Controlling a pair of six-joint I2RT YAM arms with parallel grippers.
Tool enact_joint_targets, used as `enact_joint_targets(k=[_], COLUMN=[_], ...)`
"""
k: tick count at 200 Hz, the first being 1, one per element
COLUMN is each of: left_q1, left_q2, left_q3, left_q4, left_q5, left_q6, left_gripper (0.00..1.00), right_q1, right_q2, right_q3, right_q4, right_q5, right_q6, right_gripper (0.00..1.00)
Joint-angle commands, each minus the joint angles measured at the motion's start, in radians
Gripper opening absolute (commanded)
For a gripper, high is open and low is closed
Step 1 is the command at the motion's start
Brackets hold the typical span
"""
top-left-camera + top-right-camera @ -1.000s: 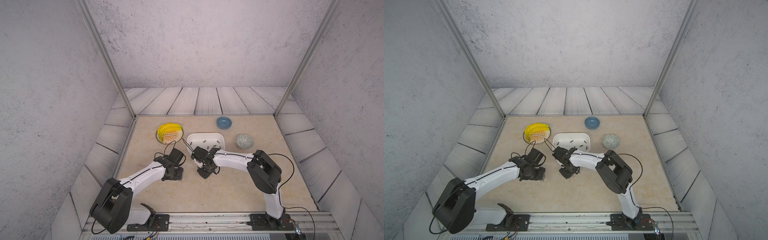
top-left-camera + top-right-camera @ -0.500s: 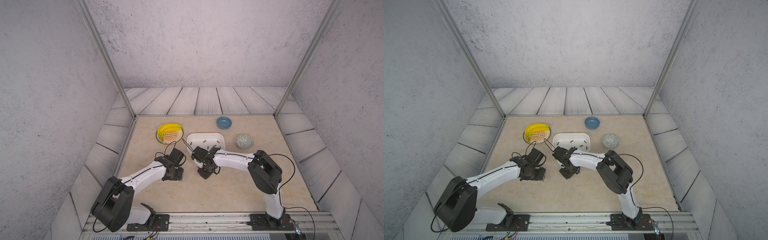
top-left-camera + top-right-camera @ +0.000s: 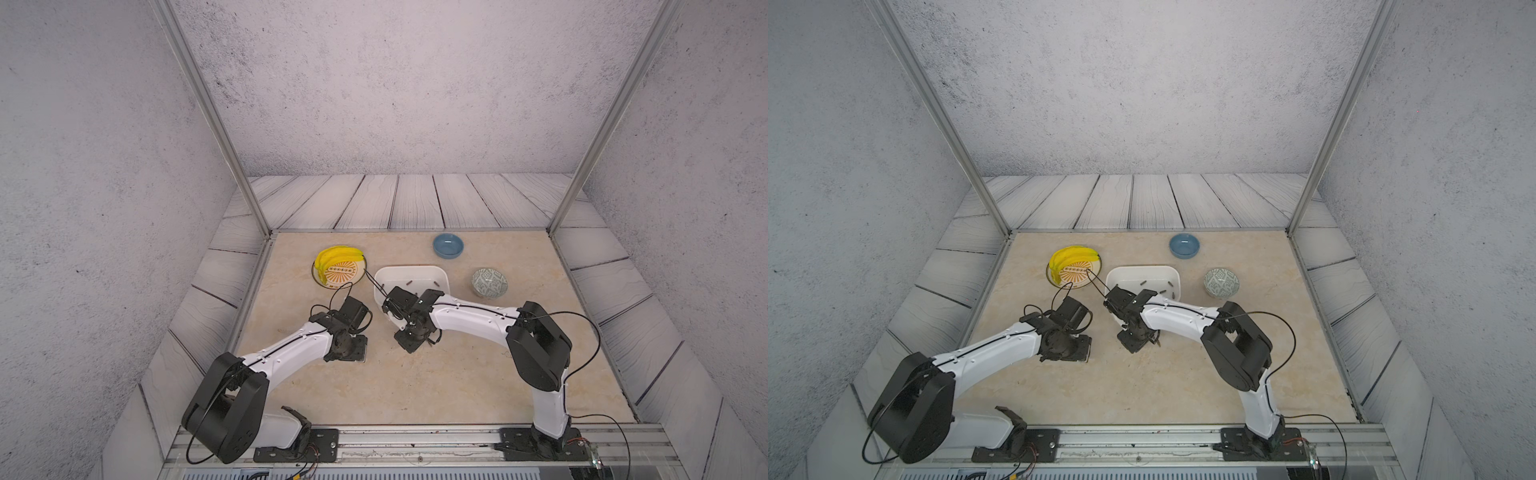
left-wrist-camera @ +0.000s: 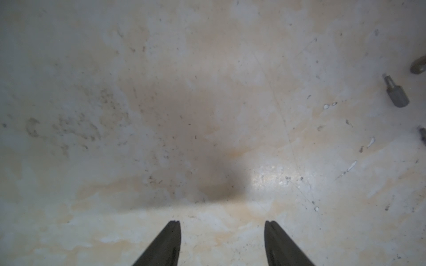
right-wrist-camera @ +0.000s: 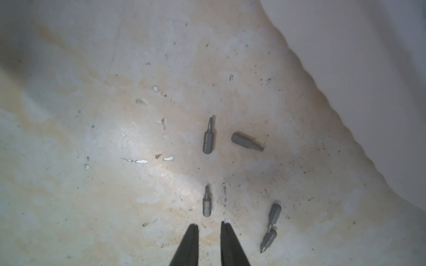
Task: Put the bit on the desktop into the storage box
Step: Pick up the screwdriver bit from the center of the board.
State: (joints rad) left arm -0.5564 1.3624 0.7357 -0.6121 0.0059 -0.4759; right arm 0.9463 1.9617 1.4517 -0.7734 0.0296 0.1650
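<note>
Bit, nearest (image 5: 206, 201): grey hex-shank piece lying flat on the table (image 5: 92, 184). It sits just ahead of the right gripper (image 5: 208, 226), roughly in line with the gap between the tips, and touches neither finger.

Right gripper: unclenched, with a narrow gap between the jaws and nothing in it, low over the table.

Change over the last second: the jaws have drawn slightly closer together. The right arm in both top views has shifted a little, its gripper slightly raised. Judged meaning: the jaws are pre-set for a pinch on the nearest bit, and no pickup has been made yet.

Angled pair (image 5: 274, 214): two bits lying nearly end to end, off to one side of the tips.

Far pair (image 5: 209, 138): two bits further ahead, close together but apart.

Box (image 5: 368, 69): its white wall stands near, beyond the far pair. In a top view it already holds a few small dark pieces (image 3: 1143, 283), likely bits.

Left gripper (image 4: 222, 222): released, jaws wide and empty, over bare table. Three bits show at the edge of its wrist view, well apart from the tips.

Standing: five bits remain on the table, so the task is judged partway done.
</note>
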Motion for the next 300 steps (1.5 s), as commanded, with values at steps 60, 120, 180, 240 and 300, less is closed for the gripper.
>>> enact_joint_targets(k=[60,120,180,240,300], left_q1=[0.01,0.01,0.01,0.01,0.01], left_q2=[0.01,0.009,0.012,0.01,0.01], left_q3=[0.004,0.002,0.002,0.001,0.001], left_q4=[-0.006,-0.006,-0.006,-0.005,-0.005], left_q5=[0.002,0.002,0.0,0.001,0.004], left_q6=[0.006,0.006,0.006,0.008,0.009], left_gripper=[0.63,0.63,0.63,0.63,0.63], right_q1=[0.007,0.011,0.02,0.022,0.021], right_q2=[0.055,0.084,0.114,0.149,0.134], right_q3=[-0.019,-0.021,-0.021,-0.025,-0.019], right_q4=[0.011,0.023,0.017,-0.015,-0.001], right_q5=[-0.012,-0.004,0.028,0.023,0.015], right_q6=[0.018,0.026,0.034,0.034,0.042], right_gripper=[0.29,0.29,0.25,0.12,0.0])
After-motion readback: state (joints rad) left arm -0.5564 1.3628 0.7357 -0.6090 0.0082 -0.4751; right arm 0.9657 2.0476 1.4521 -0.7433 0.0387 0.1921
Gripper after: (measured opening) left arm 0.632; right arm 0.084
